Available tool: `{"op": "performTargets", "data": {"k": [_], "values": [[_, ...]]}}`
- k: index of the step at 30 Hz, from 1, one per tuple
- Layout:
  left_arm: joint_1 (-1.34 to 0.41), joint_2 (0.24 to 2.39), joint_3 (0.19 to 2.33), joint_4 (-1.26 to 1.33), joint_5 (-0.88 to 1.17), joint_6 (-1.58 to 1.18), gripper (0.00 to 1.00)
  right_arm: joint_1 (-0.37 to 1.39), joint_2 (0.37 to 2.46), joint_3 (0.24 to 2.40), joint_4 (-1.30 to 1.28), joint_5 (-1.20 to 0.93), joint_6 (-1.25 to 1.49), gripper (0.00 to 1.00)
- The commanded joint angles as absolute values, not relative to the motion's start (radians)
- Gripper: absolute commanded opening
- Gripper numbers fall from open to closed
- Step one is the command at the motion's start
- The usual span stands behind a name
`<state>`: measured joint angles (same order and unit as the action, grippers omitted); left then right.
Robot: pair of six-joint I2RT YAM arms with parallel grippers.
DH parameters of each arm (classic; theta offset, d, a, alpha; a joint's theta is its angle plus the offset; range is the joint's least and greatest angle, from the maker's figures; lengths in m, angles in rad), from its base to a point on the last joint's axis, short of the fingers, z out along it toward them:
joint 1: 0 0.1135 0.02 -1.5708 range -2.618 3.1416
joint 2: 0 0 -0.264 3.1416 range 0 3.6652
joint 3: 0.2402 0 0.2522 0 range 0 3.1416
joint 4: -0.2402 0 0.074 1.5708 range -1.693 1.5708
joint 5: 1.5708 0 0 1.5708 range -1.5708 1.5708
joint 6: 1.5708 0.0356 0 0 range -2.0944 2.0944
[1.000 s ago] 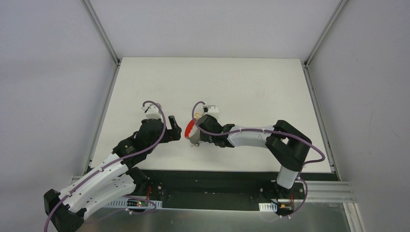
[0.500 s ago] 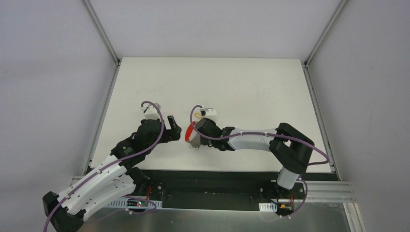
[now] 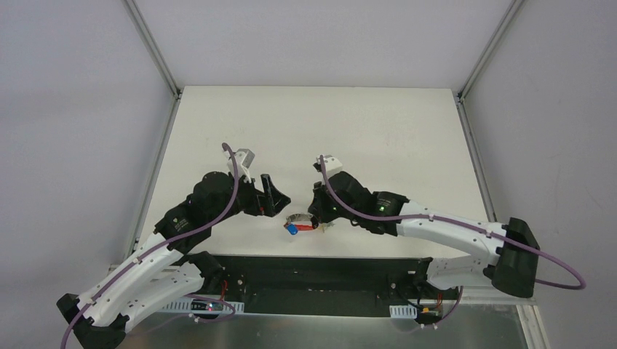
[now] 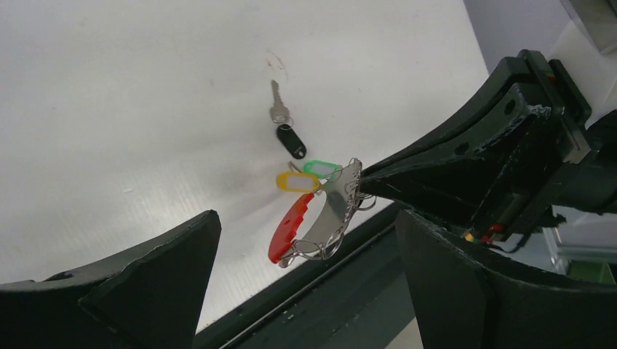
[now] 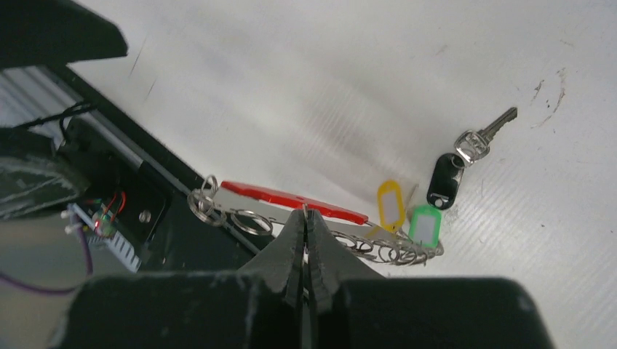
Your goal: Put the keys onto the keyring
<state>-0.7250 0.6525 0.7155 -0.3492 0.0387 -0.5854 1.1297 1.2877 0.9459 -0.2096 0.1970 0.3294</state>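
Note:
My right gripper (image 5: 304, 212) is shut on the keyring (image 5: 291, 200), pinching the thin edge of its silvery band beside the red section. The keyring (image 4: 331, 211) hangs above the table's near edge, with several small wire rings along it. A yellow-headed key tag (image 4: 297, 181) and a green one (image 4: 321, 169) sit at its far end. Whether they are hooked on I cannot tell. A black-headed key (image 4: 291, 140) lies apart on the table. My left gripper (image 4: 305, 218) is open, its fingers to the left of the keyring without touching it. In the top view the keyring (image 3: 300, 222) shows a blue bit (image 3: 292, 228).
The white table (image 3: 364, 145) ends in a black rail (image 3: 327, 262) just below the keyring. Both arms crowd the near middle; the right arm's forearm (image 3: 436, 222) stretches along the near edge.
My right gripper has shut on the keyring and lifted it while that arm's elbow moved out to the right. My left gripper has shifted slightly right, still open.

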Motion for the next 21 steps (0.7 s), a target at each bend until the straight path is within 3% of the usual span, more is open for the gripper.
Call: {"op": "performTargets", "data": {"k": [1,8,14,21], "values": [[-0.72,0.644,0.769,-0.339,0.233,-0.557,0.91,1.133,1.152,1.005,-0.332,0.065,0.219,0.0],[-0.723,0.647,0.769,-0.234,0.521,-0.554,0.92,1.134,1.092,1.093,-0.427,-0.03,0.235,0.0],[-0.739,0.662,0.749,-0.146,0.6,-0.509,0.96,1.133,1.095,1.149,-0.471,-0.084,0.262,0.0],[-0.781,0.715,0.725,-0.039,0.708,-0.493,0.94,1.135,1.077,1.168,-0.485,-0.08,0.298,0.0]]}}
